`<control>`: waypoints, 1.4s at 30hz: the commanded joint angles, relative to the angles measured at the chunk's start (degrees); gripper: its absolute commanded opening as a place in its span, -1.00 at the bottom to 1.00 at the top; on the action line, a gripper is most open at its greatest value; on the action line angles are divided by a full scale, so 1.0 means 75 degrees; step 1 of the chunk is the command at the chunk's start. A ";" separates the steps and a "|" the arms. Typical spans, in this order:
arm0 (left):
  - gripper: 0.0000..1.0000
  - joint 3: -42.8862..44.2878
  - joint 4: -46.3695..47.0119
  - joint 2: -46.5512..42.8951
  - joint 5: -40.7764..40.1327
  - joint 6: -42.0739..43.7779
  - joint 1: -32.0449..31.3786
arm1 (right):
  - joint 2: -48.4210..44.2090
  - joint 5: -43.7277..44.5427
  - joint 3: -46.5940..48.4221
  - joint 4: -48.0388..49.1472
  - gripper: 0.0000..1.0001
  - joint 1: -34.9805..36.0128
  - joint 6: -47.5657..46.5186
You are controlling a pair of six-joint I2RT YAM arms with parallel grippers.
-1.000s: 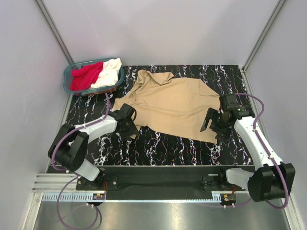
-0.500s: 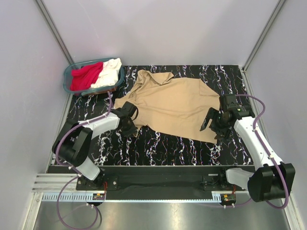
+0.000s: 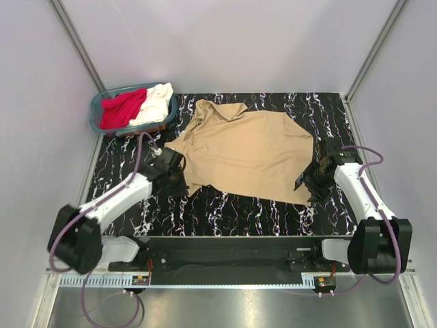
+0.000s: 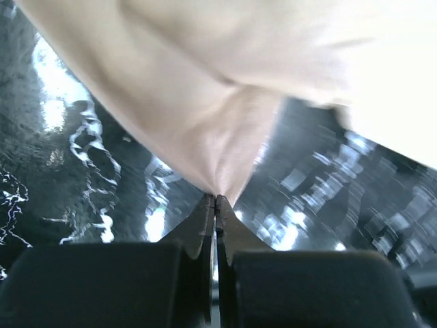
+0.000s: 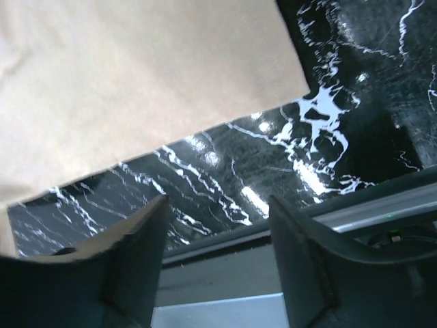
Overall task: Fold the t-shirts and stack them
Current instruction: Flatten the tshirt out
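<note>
A tan t-shirt (image 3: 242, 150) lies spread on the black marbled table (image 3: 239, 208), collar toward the back. My left gripper (image 3: 179, 183) sits at its near left edge. In the left wrist view, that gripper (image 4: 216, 199) is shut on a pinched fold of the tan t-shirt (image 4: 225, 102). My right gripper (image 3: 308, 188) rests by the shirt's near right corner. In the right wrist view, this gripper (image 5: 217, 208) stands open with nothing between its fingers, the tan t-shirt (image 5: 136, 82) just ahead. A red t-shirt (image 3: 121, 109) and a white t-shirt (image 3: 157, 101) lie bunched in the basket.
A teal plastic basket (image 3: 96, 111) stands at the table's back left corner. Pale walls close in the table on three sides. A metal rail (image 3: 225, 280) runs along the near edge behind the arm bases.
My left gripper has closed onto the tan shirt's near left edge while its arm swung out leftward. My right gripper has narrowed somewhat and shifted slightly toward the shirt's near right corner.
</note>
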 commanded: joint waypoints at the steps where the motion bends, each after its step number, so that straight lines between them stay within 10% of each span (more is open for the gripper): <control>1: -1.00 0.0008 -0.0015 -0.1114 0.0794 0.0882 -0.0037 | 0.0037 0.0116 -0.0317 0.0556 0.26 -0.0382 0.0561; 20: -1.00 -0.0168 0.0172 -0.1574 0.1885 0.1644 -0.0037 | 0.0412 0.0127 -0.2052 0.2526 -0.25 -0.1498 0.1370; 37: -1.00 -0.0169 0.0137 -0.1866 0.1862 0.1410 -0.0025 | 0.1139 0.0572 -0.2182 0.2737 -0.27 -0.1591 0.1628; 42: -1.00 -0.0075 0.0067 -0.1960 0.1780 0.1375 -0.0025 | 0.1384 0.0830 -0.2135 0.2901 -0.72 -0.1591 0.1617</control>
